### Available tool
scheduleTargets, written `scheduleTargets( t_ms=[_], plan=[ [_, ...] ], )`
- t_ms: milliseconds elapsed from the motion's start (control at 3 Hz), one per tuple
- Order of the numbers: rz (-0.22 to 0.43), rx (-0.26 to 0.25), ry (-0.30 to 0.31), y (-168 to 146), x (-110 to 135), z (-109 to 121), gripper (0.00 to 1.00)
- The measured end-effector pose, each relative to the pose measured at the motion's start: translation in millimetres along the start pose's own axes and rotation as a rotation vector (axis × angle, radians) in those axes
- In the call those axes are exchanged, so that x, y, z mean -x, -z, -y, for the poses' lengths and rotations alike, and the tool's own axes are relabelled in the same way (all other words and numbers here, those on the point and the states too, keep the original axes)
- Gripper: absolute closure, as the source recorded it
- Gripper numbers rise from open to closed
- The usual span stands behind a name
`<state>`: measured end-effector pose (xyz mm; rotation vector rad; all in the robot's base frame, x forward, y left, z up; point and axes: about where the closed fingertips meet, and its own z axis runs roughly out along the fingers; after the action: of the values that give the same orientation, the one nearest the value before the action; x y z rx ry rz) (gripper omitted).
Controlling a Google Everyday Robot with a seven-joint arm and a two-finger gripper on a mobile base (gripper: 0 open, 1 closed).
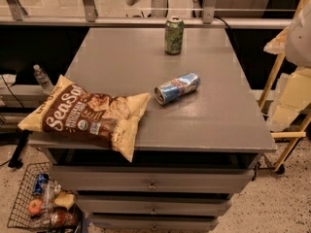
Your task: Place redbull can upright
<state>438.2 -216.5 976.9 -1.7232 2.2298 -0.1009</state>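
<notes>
Tool: can't make it out, so can't tell whether it's wide, narrow or holding anything. Only candidate hardware is a pale rounded body (300, 38) cut off by the frame just past the desk's right edge, toward the back. Can't tell what it is.

Redbull can (177, 88): lying on its side on the desk (218, 115), roughly mid-desk, a bit nearer the front edge than the back. Long axis runs diagonally. One round silver end faces the front-left corner, the other points toward the back-right corner. Blue and silver panels face up.

Chip bag (90, 114): flat at the front-left corner, overhanging both the left edge and the front edge. Its right tip sits just beside the redbull can's near end; can't tell if they touch.

Green can (174, 35): upright, close to the back edge, about centred, well apart from the redbull can.

Below the desk top: drawers (152, 184) with small pulls.

Off the desk: wire basket (29, 198) on the floor by the front-left corner, with mixed items inside. Water bottle (43, 79) stands beyond the left edge.
</notes>
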Motion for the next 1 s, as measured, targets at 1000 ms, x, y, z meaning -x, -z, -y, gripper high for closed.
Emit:
scheduleTargets(
  t_ms=[1000],
  plan=[
    [-0.01, 0.068, 0.138, -47, 57, 38, 0.0]
  ],
)
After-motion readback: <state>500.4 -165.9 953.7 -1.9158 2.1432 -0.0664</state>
